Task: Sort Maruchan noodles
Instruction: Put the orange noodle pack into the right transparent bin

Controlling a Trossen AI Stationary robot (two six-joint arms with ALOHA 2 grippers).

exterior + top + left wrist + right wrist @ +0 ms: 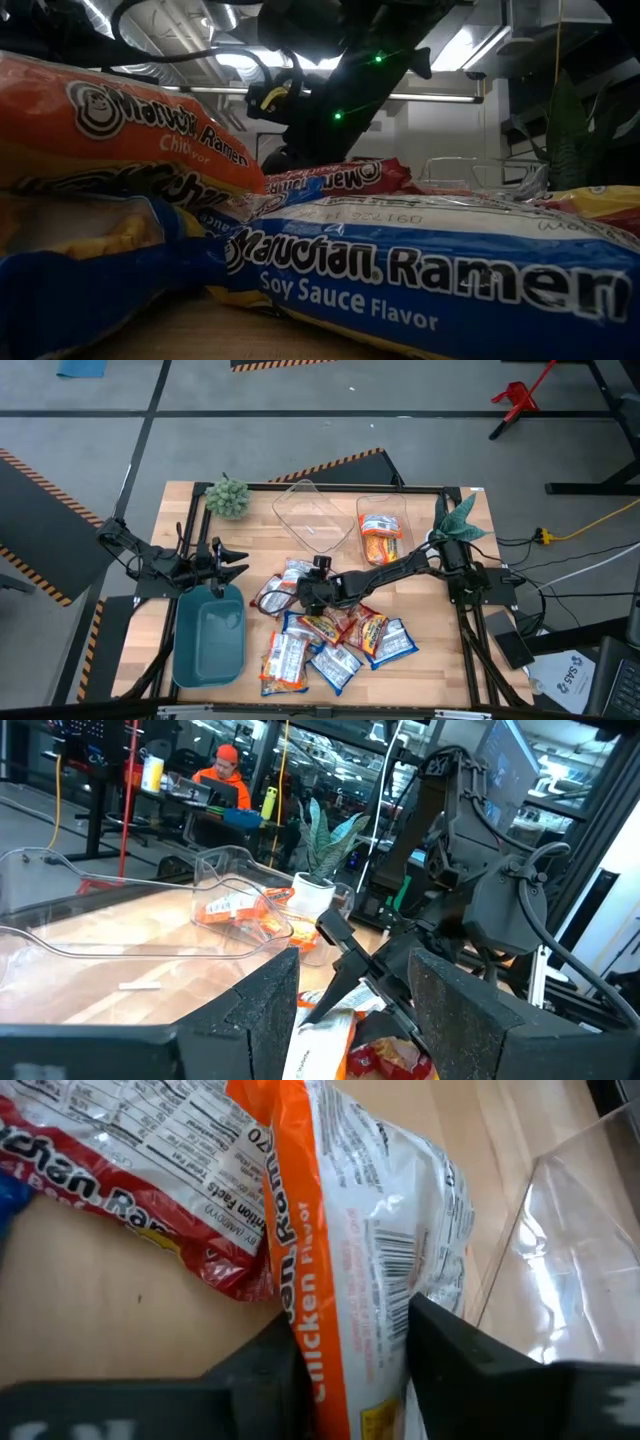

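Note:
Several Maruchan noodle packets lie heaped on the table's near middle; in the low view a blue soy sauce packet and an orange one fill the foreground. Two orange packets lie in the right clear tub. My right gripper reaches over the heap's far left side and is shut on an orange-and-white chicken packet, with a red-brown packet beside it. My left gripper hovers open above the far end of the teal bin, touching nothing. My right gripper pinches the orange-and-white chicken packet between its two fingers, across the packet's width near one end. The rest of the packet stretches away from the fingers toward the clear tub. Whether it is lifted off the table, I cannot tell.
Two clear plastic tubs stand at the table's far middle. A small green plant sits at the far left, a leafy plant at the far right. Bare wood shows right of the heap. A person in orange sits in the room behind.

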